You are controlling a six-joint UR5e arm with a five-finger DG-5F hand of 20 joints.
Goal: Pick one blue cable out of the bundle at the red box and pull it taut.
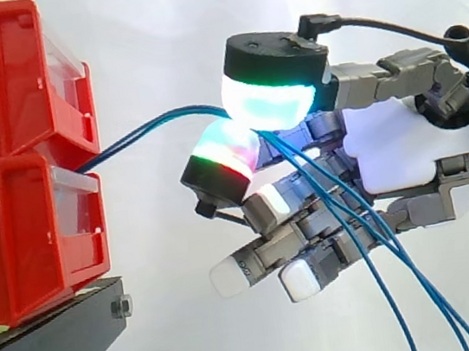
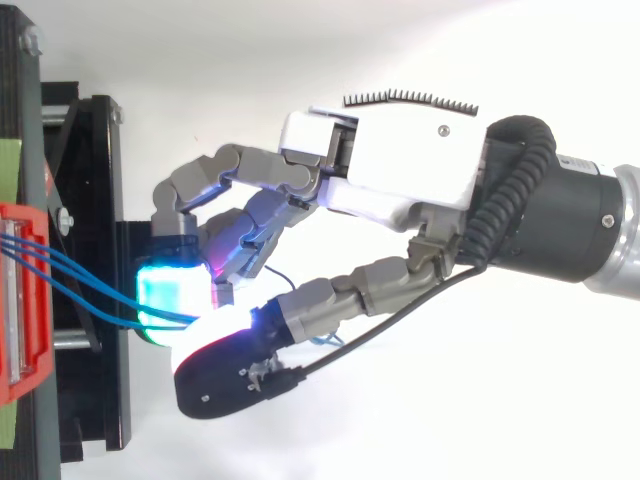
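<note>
Two stacked red bins (image 1: 6, 164) stand at the left on a black stand (image 1: 48, 341). A few blue cables (image 1: 165, 120) leave the gap between the bins and run in a gentle arch to my hand (image 1: 406, 151). There they pass between a cyan-green glowing pad (image 1: 268, 101) above and a red-green glowing pad (image 1: 227, 150) below, which are pressed together on them. Behind the pinch the strands hang down past the other, loosely curled fingers (image 1: 264, 259) toward the lower right. From above, three blue cables (image 2: 80, 275) fan out from the red box (image 2: 25, 300) into the pinch.
A white curtain backs the scene. The black stand (image 2: 100, 300) juts out under the bins, just left of and below the hand (image 2: 400, 175). The hanging cable ends (image 1: 408, 291) drop out of view at the bottom right.
</note>
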